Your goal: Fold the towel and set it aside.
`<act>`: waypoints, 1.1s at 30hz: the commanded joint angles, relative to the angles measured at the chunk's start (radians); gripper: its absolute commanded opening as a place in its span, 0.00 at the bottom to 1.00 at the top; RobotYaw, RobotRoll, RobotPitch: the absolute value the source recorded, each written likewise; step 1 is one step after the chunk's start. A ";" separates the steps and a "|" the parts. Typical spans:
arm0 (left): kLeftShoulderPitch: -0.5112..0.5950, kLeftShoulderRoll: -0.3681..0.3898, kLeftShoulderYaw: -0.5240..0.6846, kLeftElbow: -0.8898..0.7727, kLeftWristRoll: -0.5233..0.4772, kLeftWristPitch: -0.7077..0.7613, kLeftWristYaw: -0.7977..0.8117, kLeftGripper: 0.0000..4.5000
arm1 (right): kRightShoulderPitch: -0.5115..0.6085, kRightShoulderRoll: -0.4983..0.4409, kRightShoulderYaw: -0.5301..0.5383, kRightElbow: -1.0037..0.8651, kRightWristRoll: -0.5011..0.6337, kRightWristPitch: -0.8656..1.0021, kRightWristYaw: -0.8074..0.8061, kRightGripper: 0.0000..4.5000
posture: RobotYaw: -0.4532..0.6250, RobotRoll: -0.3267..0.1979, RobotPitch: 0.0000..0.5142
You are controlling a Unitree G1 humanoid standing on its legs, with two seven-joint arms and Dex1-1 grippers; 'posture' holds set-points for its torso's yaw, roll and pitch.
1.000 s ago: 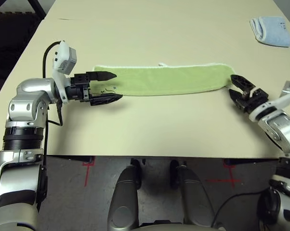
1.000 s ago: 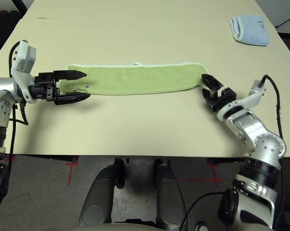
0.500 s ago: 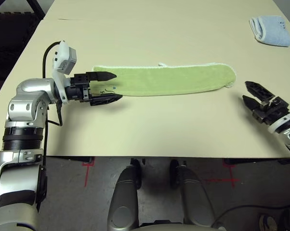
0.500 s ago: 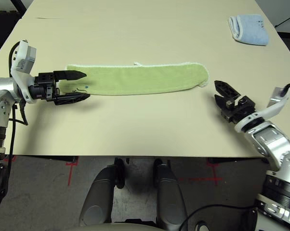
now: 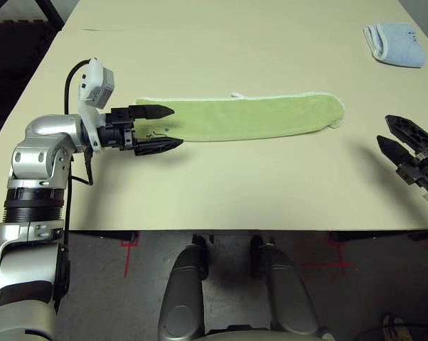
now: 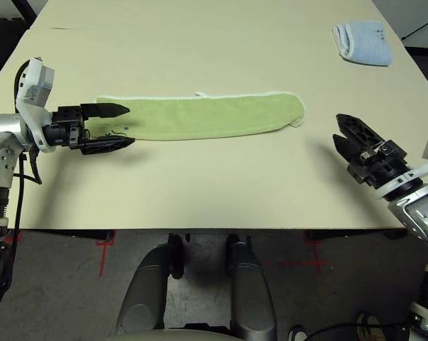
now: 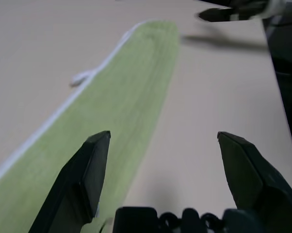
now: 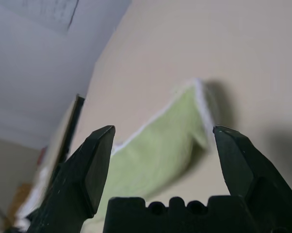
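Nothing's really reading as text here, the towel (image 5: 249, 117) is showing a tiny white label and faint dark stitching, both too small to make out.

The towel (image 5: 242, 118) lies flat on the desk (image 5: 221, 42) as a long strip running left to right. My left gripper (image 5: 159, 128) sits at the towel's left end, one finger over the cloth and the other just in front of its near edge. My right gripper (image 6: 350, 136) is to the right of the towel's right end, nearer to me and apart from it. A folded towel (image 5: 394, 45) lies well behind and right of the towel.
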 commanded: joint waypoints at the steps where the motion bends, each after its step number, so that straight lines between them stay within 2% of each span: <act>1: 0.008 0.008 -0.005 -0.013 -0.005 0.004 -0.002 1.00 | -0.113 0.044 0.130 0.224 -0.312 -0.213 0.122 1.00 | 0.38 0.62 0.56; 4: 0.006 0.009 -0.008 -0.010 -0.005 0.002 -0.003 1.00 | -0.165 0.064 0.158 0.294 -0.429 -0.290 0.200 1.00 | 0.38 0.62 0.56; 6: 0.004 0.009 -0.008 -0.010 -0.005 0.002 -0.002 1.00 | -0.181 0.074 0.157 0.306 -0.459 -0.292 0.244 1.00 | 0.38 0.62 0.56; 16: 0.007 0.010 -0.007 -0.010 -0.006 0.000 -0.004 1.00 | -0.151 0.073 0.048 0.257 -0.467 -0.226 0.330 1.00 | 0.37 0.62 0.55; 19: 0.009 0.009 -0.007 -0.013 -0.007 0.000 -0.004 1.00 | -0.132 0.066 0.001 0.227 -0.439 -0.181 0.331 1.00 | 0.37 0.62 0.55; 22: 0.013 0.009 -0.006 -0.014 -0.008 -0.002 -0.005 1.00 | -0.106 0.063 -0.052 0.173 -0.370 -0.060 0.282 1.00 | 0.37 0.62 0.54; 25: 0.012 0.009 -0.007 -0.011 -0.008 -0.005 -0.008 1.00 | -0.090 0.082 -0.153 0.142 -0.221 0.124 0.134 1.00 | 0.37 0.62 0.53; 27: 0.013 0.009 -0.007 -0.011 -0.009 -0.005 -0.009 1.00 | -0.078 0.112 -0.204 0.121 -0.153 0.174 0.046 1.00 | 0.37 0.62 0.53; 33: 0.013 0.009 -0.009 -0.012 -0.009 -0.002 -0.011 1.00 | -0.065 0.168 -0.270 0.079 -0.056 0.219 -0.109 1.00 | 0.37 0.62 0.53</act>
